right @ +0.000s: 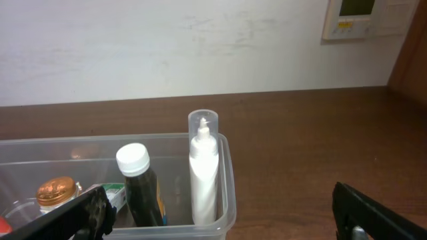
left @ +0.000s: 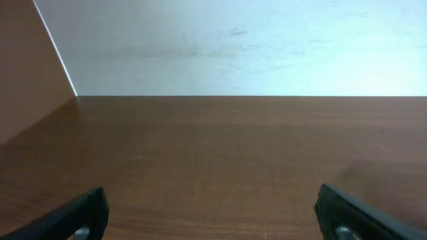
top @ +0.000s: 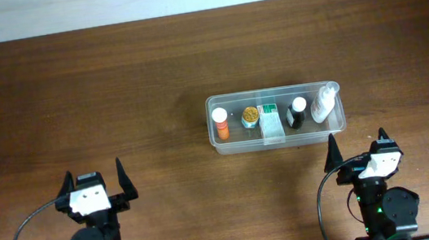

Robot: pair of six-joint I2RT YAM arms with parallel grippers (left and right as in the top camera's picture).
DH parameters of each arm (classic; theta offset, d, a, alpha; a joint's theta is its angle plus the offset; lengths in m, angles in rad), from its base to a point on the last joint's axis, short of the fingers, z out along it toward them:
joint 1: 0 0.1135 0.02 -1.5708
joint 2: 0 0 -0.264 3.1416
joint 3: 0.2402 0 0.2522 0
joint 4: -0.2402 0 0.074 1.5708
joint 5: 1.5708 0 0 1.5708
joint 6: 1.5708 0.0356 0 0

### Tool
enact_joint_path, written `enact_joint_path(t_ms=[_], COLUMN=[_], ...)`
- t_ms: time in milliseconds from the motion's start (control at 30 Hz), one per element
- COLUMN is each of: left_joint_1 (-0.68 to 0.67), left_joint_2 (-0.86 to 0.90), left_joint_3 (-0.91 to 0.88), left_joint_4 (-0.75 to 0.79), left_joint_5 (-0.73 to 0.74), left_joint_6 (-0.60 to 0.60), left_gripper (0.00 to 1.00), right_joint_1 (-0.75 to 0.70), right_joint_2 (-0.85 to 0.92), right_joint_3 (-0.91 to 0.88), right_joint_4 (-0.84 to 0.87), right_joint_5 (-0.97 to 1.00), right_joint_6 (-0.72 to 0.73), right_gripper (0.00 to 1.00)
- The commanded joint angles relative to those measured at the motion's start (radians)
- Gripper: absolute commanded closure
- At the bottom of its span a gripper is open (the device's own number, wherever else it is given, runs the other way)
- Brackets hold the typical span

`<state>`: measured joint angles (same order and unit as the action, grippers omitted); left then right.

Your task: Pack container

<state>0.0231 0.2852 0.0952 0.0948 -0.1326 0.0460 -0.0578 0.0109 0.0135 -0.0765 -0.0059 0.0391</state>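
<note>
The clear plastic container (top: 221, 141) sits right of the table's centre. It holds an orange bottle with a white cap (top: 221, 124), a gold-lidded jar (top: 250, 116), a white-and-green box (top: 271, 123), a dark bottle with a white cap (top: 298, 113) and a white spray bottle with a clear cap (top: 324, 105). The right wrist view shows the container's right end (right: 225, 200), the spray bottle (right: 203, 175), the dark bottle (right: 140, 188) and the jar (right: 56, 192). My left gripper (top: 95, 187) is open and empty at the front left. My right gripper (top: 358, 151) is open and empty, just in front of the container's right end.
A white wall runs along the table's far edge. A wall-mounted control panel (right: 363, 18) shows at the top right of the right wrist view. Bare brown wood (left: 220, 153) fills the lower part of the left wrist view.
</note>
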Motion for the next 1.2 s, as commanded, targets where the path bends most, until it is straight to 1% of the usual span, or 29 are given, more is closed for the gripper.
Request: enact_joint_path(t_ms=[0,133,367,467,1167], left_joint_1=[0.006,0.006,0.007,0.023,0.038], left_joint_2=[-0.088,-0.159,-0.283,-0.280,-0.280], left_joint_3=[-0.050,-0.068,-0.086,-0.086,-0.086], left_joint_4=[0.006,-0.010,-0.137,-0.170,-0.171], left_joint_5=[0.025,0.025,0.024,0.034,0.050], left_joint_6=[0.016,0.016,0.016,0.016,0.016], left_gripper=[0.01,0.01,0.01,0.01,0.01], right_joint_1=[0.008,0.008,0.008,0.008,0.008], right_joint_2=[-0.008,-0.008,-0.008,-0.008,-0.008], right_joint_3=[-0.008,-0.008,-0.008,-0.008,-0.008], right_joint_4=[-0.001,-0.001,-0.001,-0.001,-0.001], right_joint_5=[-0.010,-0.010,-0.010,-0.010,-0.010], right_joint_6=[-0.008,-0.008,-0.008,-0.008,-0.008], right_gripper=[0.02,0.02,0.02,0.02,0.02])
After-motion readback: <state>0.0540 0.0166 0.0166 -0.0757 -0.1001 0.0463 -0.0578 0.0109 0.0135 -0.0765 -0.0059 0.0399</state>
